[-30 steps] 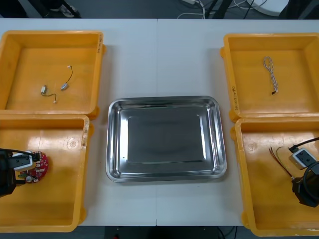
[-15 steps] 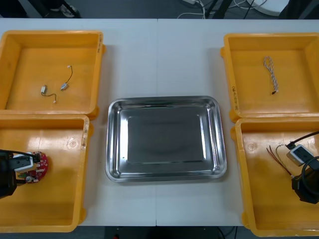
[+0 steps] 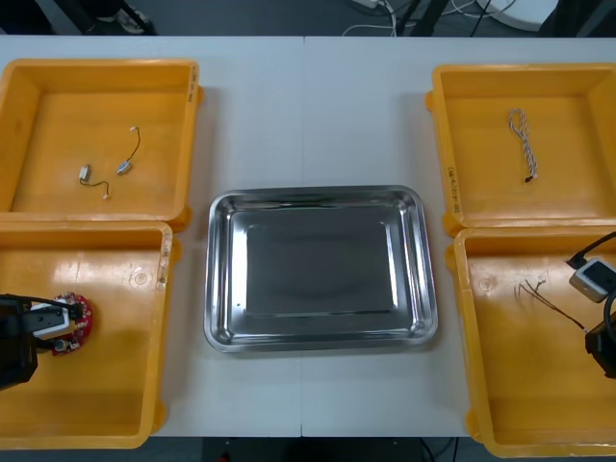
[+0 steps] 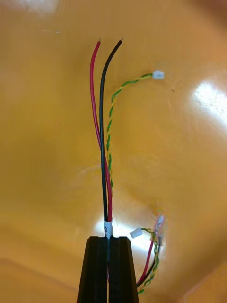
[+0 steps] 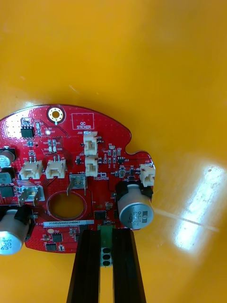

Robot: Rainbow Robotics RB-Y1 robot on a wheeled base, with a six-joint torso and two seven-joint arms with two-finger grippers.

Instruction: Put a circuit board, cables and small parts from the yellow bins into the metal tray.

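Note:
A round red circuit board (image 3: 73,319) lies in the near left yellow bin (image 3: 115,385). My left gripper (image 3: 46,327) is shut on the board's edge. In the left wrist view the fingers (image 5: 87,265) pinch a green connector at the rim of the board (image 5: 71,180). My right gripper (image 3: 591,333) sits at the right side of the near right bin (image 3: 510,385), shut on a cable (image 3: 539,295). In the right wrist view, that gripper (image 4: 108,242) clamps the cable (image 4: 105,142): red and black wires with a twisted yellow-green strand, their free ends reaching out over the bin floor.
The bare metal tray (image 3: 318,194) sits mid-table between the bins. The far left bin (image 3: 58,115) holds small metal parts (image 3: 85,173) with thin leads. A twisted cable (image 3: 523,142) lies in the far right bin (image 3: 481,173). More small wires (image 4: 153,246) lie beside my right fingers.
The left gripper has shut on the circuit board's edge. The right gripper has risen, lifting its cable up off the bin floor.

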